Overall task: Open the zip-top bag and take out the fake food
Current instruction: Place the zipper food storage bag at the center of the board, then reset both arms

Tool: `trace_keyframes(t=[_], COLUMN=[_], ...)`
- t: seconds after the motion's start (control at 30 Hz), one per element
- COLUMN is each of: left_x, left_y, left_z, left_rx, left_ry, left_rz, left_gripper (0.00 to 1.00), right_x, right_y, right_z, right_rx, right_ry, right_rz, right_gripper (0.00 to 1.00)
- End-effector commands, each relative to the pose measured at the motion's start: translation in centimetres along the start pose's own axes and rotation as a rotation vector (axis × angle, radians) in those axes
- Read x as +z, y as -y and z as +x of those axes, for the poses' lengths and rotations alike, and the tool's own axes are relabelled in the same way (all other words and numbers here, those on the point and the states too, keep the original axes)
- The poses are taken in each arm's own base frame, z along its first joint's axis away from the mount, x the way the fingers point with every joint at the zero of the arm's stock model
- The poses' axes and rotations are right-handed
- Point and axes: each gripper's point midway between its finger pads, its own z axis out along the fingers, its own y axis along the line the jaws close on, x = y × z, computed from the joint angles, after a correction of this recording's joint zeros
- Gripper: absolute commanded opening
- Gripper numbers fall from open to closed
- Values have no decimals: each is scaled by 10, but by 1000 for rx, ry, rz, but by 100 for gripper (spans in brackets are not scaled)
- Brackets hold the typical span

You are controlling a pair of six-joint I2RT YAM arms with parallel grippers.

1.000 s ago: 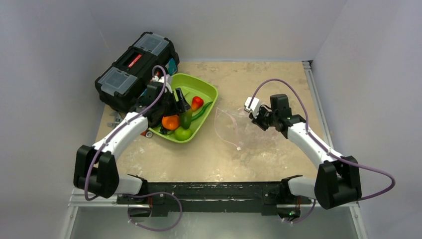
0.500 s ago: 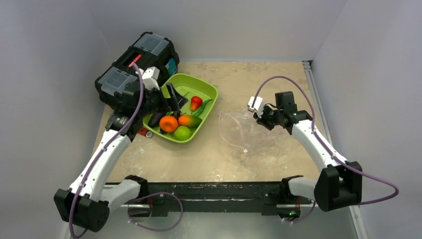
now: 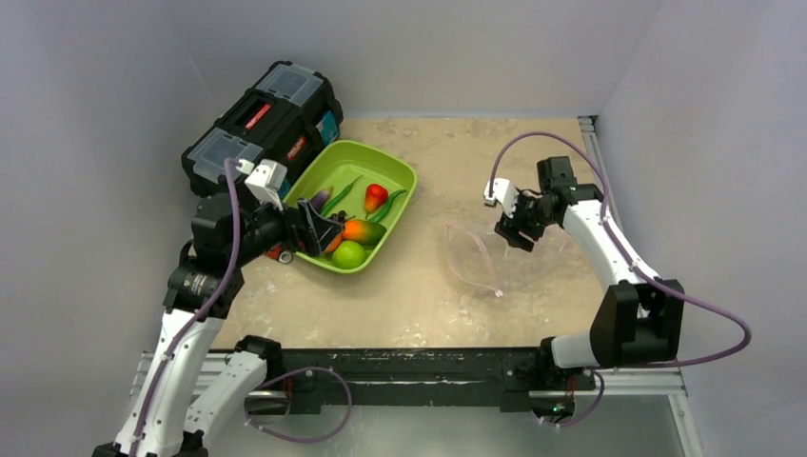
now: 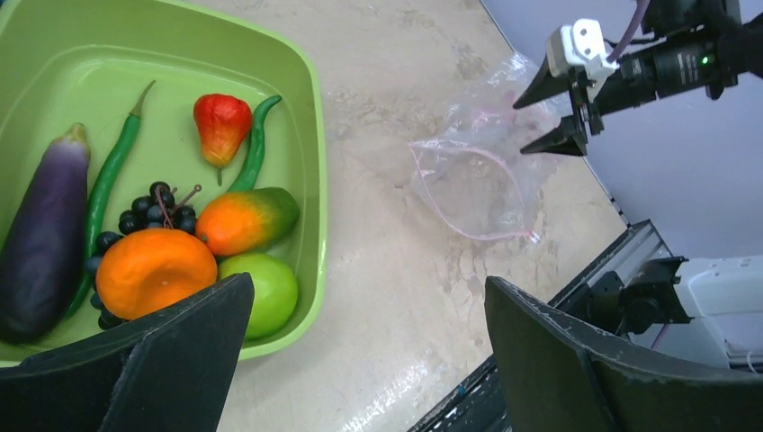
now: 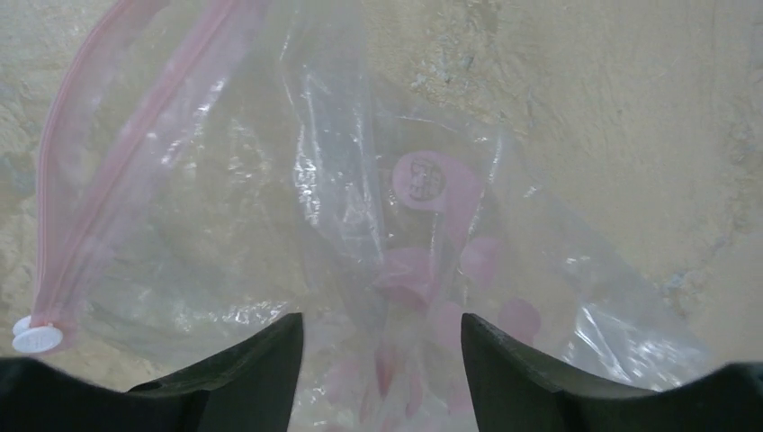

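Top view: left gripper (image 3: 319,228) jaws are spread wide, with nothing held. Fake food (image 3: 354,240) is seen just ahead of them in the green tray (image 3: 404,176). Right gripper (image 3: 521,233) jaws are parted over the zip-top bag (image 3: 481,259).
Left wrist: food is grouped beyond the left-hand finger.
Right wrist: bag is seen ahead of the parted jaws, not pinched; contact cannot be told. Pink zip strip (image 5: 117,135) is noted to their left.

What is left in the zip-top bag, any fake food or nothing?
Empty: the zip-top bag lies flat and see-through on the table, nothing inside; the fake food sits in the green tray.
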Motion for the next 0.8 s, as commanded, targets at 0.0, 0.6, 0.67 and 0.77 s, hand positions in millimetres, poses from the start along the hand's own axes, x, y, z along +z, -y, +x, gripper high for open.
trace_keyframes(t=[0.0, 0.6, 0.67, 0.77], left_x=[-14, -25, -25, -28], left_y=[6, -4, -7, -9], left_z=[16, -4, -3, -2], left_rx=[25, 68, 63, 66], left_ry=[-15, 41, 42, 43], left_rz=[34, -70, -90, -101], left_gripper=[100, 100, 100, 100], right_x=[-39, -172, -181, -192], right_y=[21, 39, 43, 44], right_z=[-29, -141, -142, -139], right_rx=[-51, 473, 515, 497], right_ry=[47, 676, 738, 777], right_rz=[65, 243, 228, 238], right_gripper=[71, 99, 99, 99])
